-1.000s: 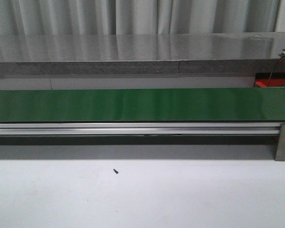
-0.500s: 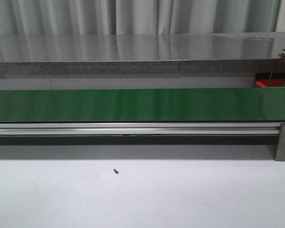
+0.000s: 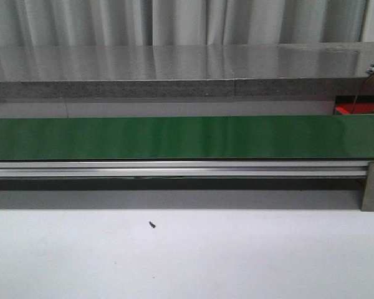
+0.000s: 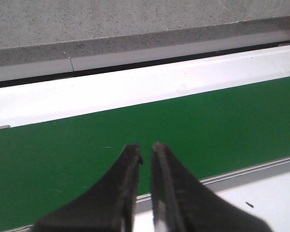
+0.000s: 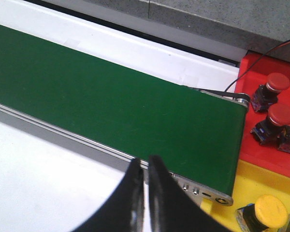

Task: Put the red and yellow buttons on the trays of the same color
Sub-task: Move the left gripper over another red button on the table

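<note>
Two red buttons (image 5: 276,83) (image 5: 280,116) stand on the red tray (image 5: 246,150) past the end of the green belt (image 5: 111,101). On the yellow tray (image 5: 261,181) beside it sits a yellow button (image 5: 270,211). My right gripper (image 5: 145,162) hangs shut and empty over the belt's near rail, short of the trays. Over the belt (image 4: 135,125), my left gripper (image 4: 145,147) is also shut and holds nothing. The front view shows neither gripper, only a corner of the red tray (image 3: 352,109) at the far right.
The green conveyor belt (image 3: 187,137) runs across the table with an aluminium rail (image 3: 174,168) along its near side. A grey stone ledge (image 3: 174,68) rises behind it. A small black speck (image 3: 152,224) lies on the white table. A wire (image 5: 261,60) crosses above the red tray.
</note>
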You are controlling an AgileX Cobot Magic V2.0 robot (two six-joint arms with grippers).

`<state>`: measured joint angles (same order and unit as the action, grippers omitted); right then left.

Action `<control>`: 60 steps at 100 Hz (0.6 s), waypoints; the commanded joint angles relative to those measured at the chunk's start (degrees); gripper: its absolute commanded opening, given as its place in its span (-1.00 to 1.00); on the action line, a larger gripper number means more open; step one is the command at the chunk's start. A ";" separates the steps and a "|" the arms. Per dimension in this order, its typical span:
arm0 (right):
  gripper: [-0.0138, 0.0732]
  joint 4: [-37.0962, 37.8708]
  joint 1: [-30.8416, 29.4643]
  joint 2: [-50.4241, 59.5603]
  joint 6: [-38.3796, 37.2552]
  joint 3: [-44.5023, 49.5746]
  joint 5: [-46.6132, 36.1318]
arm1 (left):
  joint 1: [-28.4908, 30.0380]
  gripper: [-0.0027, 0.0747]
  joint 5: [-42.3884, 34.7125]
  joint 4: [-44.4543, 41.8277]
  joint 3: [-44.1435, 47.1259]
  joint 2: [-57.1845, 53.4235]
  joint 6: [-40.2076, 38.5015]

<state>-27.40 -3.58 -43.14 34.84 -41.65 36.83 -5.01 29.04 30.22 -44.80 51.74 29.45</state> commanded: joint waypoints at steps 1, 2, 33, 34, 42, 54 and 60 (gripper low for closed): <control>-0.83 -1.16 -0.40 0.43 -0.08 -1.15 -4.16 | -0.44 -0.75 -3.53 1.65 -1.68 -0.41 -0.54; -0.83 -1.16 -0.40 0.44 -0.08 -1.15 -4.17 | -0.44 -0.75 -3.52 1.65 -1.68 -0.41 -0.54; -0.84 -1.16 -0.40 0.44 -0.08 -1.15 -3.64 | 0.26 0.37 -2.94 1.06 -3.46 -0.41 -2.49; -0.84 -1.16 -0.40 0.44 -0.08 -1.15 -3.64 | 0.39 0.40 -2.94 1.06 -3.76 -0.41 -2.64; -0.84 -1.16 -0.40 0.44 -0.08 -1.15 -3.64 | 2.82 0.43 -3.06 1.06 -5.67 -0.25 -4.01; -0.84 -1.16 -0.40 0.44 -0.08 -1.15 -3.64 | 9.47 0.43 -2.95 1.06 -10.33 1.62 -4.82; -0.84 -1.16 -0.40 0.44 -0.08 -1.15 -3.64 | 12.97 0.44 -2.26 1.06 -13.38 3.71 -4.82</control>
<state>-27.40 -3.65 -43.01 34.73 -41.52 36.83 3.98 29.54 30.01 -53.12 53.78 25.51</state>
